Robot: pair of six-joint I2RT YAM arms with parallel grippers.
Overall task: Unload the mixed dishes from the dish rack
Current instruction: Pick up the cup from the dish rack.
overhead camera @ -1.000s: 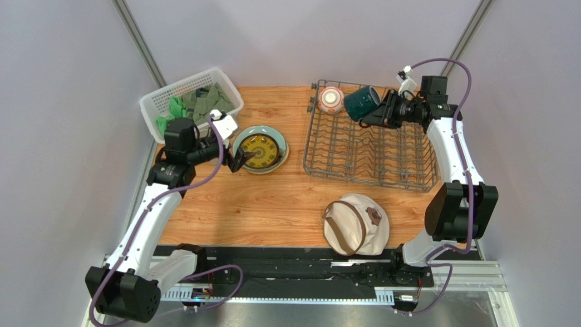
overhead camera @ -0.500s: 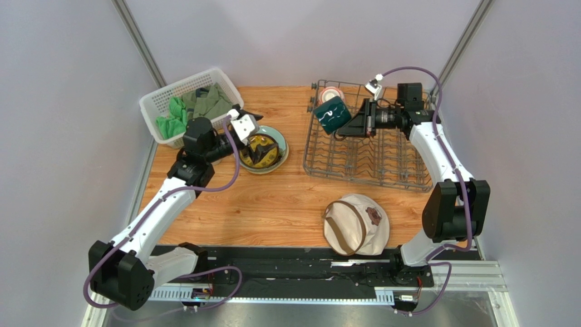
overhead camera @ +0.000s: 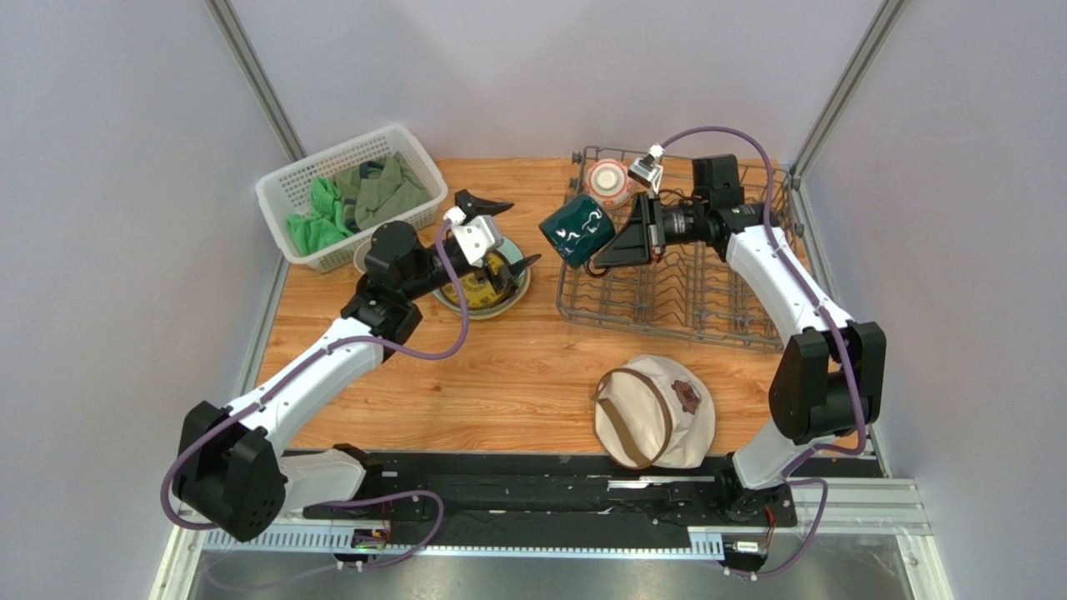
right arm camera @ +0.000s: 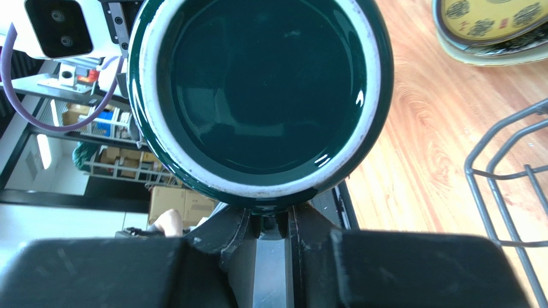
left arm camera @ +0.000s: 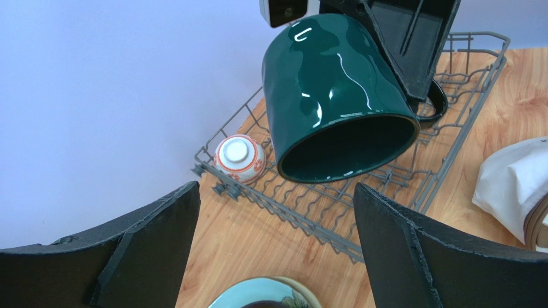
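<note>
Bright even light, soft shadows, glare streaks on the dark green mug (left arm camera: 321,83)

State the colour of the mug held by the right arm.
Glossy dark green mug, best seen in the left wrist view.

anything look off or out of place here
Nothing spilled or broken. The round beige hat with brown strap lies on the wooden table near the dark grey wire dish rack, odd among dishes. The dark green mug hangs tilted in the right hand.
</note>
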